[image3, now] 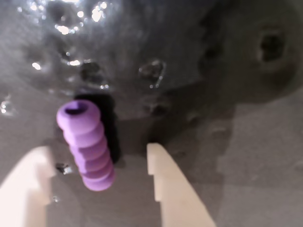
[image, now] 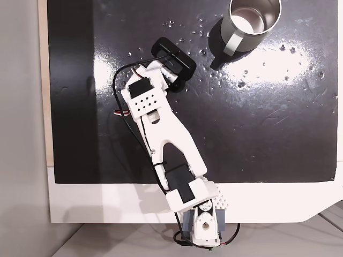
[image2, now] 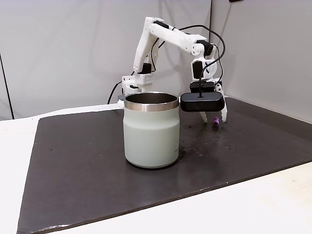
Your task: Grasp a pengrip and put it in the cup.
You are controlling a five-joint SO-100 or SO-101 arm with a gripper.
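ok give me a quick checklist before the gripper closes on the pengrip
1. Pengrip between the fingers: ok; in the wrist view it lies between the two white fingertips, nearer the left one.
2. Gripper open wide enough: ok; there is a gap on both sides of the pengrip.
3. Gripper low enough: ok; in a fixed view the fingertips reach down to the pengrip on the mat.
4. Cup upright, mouth open: ok.
5. Cup inside free of things: ok; a fixed view shows only the shiny inside.
6. Mat dry: not ok; droplets lie around the gripper.
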